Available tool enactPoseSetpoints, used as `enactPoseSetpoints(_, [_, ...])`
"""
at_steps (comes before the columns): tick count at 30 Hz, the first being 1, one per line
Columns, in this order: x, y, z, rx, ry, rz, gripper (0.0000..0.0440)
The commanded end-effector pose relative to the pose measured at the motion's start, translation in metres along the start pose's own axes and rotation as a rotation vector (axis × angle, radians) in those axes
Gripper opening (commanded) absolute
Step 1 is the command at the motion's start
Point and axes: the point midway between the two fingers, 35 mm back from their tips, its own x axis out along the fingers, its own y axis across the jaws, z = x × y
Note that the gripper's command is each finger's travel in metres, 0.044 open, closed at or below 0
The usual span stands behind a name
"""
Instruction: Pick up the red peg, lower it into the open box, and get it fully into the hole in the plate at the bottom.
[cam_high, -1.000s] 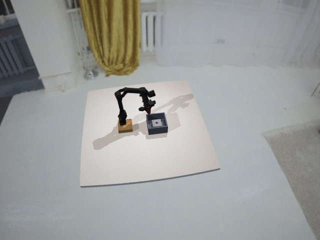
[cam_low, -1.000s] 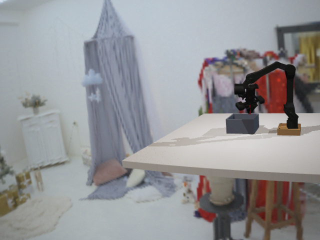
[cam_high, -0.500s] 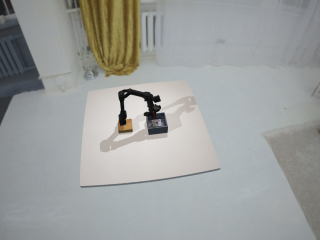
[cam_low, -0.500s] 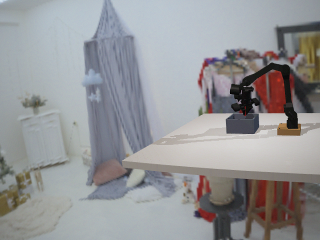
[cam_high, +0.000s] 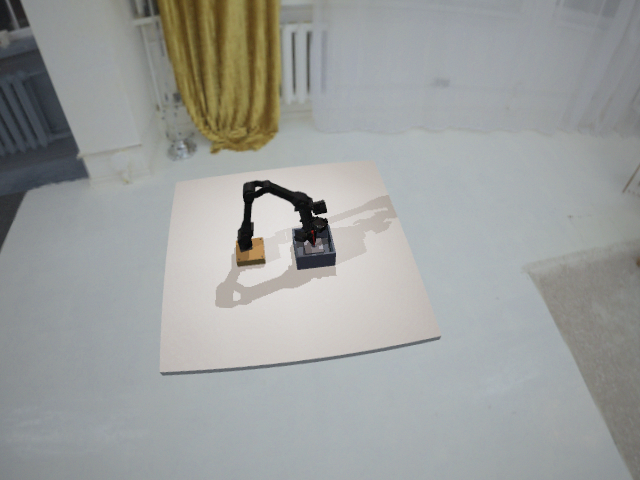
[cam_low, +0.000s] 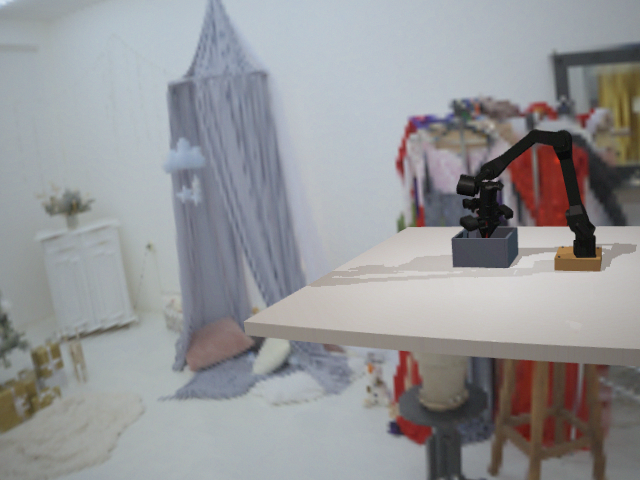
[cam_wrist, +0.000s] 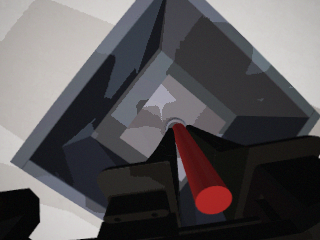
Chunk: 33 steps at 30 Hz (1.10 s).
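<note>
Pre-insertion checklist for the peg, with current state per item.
1. Gripper shut on the red peg: ok.
2. Gripper over the open box, not beside it: ok.
3. Plate on the box bottom: ok.
4. Peg's lower end lined up with the hole: looks close in the wrist view, exact centring cannot tell.
5. Peg fully in the hole: not ok, most of its length stands above the plate.
</note>
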Motion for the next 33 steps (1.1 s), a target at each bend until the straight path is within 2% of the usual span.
enactPoseSetpoints(1, [0.013, 0.001, -0.004, -0.044, 0.04, 0.014, 0.0083])
enactPoseSetpoints(4, [0.019, 0.001, -0.004, -0.058, 0.059, 0.019, 0.0154])
enactPoseSetpoints(7, [0.02, 0.002, 0.002, -0.075, 0.061, 0.028, 0.0175])
enactPoseSetpoints(17, [0.011, 0.021, 0.036, -0.09, 0.066, 0.096, 0.0438])
enactPoseSetpoints(33, [-0.027, 0.072, 0.079, -0.127, 0.071, 0.254, 0.044])
